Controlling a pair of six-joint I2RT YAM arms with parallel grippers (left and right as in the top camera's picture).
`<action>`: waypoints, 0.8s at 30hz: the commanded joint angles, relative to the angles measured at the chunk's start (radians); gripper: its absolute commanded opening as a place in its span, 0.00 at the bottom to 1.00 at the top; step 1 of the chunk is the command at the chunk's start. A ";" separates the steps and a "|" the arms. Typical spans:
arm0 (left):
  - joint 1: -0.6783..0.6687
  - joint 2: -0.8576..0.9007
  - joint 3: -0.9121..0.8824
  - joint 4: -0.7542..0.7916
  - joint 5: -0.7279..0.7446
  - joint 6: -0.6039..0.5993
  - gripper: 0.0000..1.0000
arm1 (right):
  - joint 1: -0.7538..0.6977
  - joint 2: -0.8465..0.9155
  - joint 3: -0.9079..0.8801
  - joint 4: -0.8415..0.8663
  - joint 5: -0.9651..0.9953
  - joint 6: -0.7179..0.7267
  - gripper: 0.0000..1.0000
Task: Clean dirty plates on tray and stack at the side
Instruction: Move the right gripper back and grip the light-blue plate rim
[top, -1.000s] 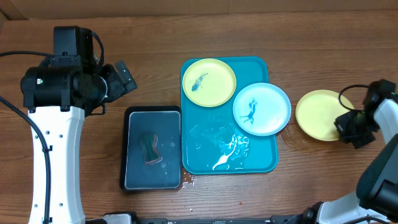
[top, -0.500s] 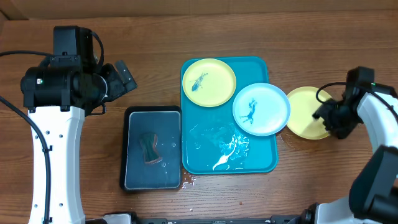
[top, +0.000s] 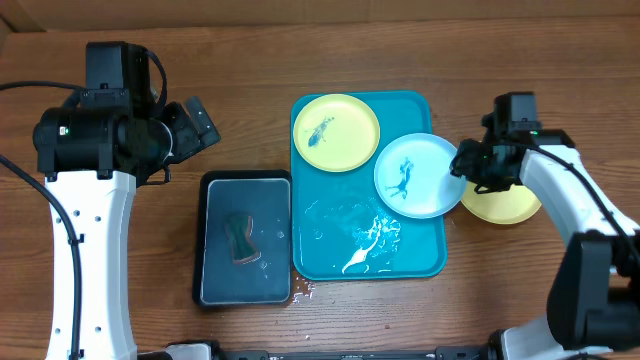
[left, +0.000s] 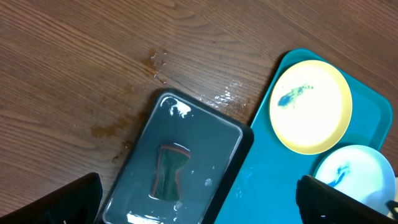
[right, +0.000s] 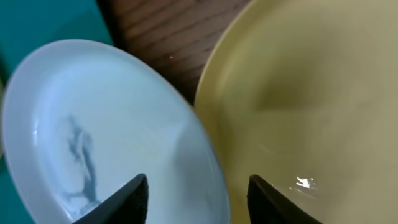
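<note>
Right wrist view: right claw (right: 198, 193) parted over rim of pale blue plate (right: 93, 124); left claw (left: 196, 199) wide apart.

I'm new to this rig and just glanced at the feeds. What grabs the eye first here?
The turquoise tray in the middle, holding a yellow plate and a blue plate, both smeared dark blue, with water pooled beside them. Just right of it, the right gripper hangs with fingers open over the blue plate's edge, next to a clean yellow plate on the table.
</note>
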 joint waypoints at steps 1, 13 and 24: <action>0.012 -0.008 0.023 0.000 0.005 0.022 1.00 | 0.001 0.041 -0.011 0.006 0.043 -0.005 0.44; 0.012 -0.008 0.023 -0.018 0.004 0.042 1.00 | -0.002 0.003 -0.010 -0.105 -0.018 0.046 0.04; 0.010 -0.008 0.019 -0.032 0.067 0.111 1.00 | 0.114 -0.161 -0.018 -0.303 -0.194 -0.087 0.04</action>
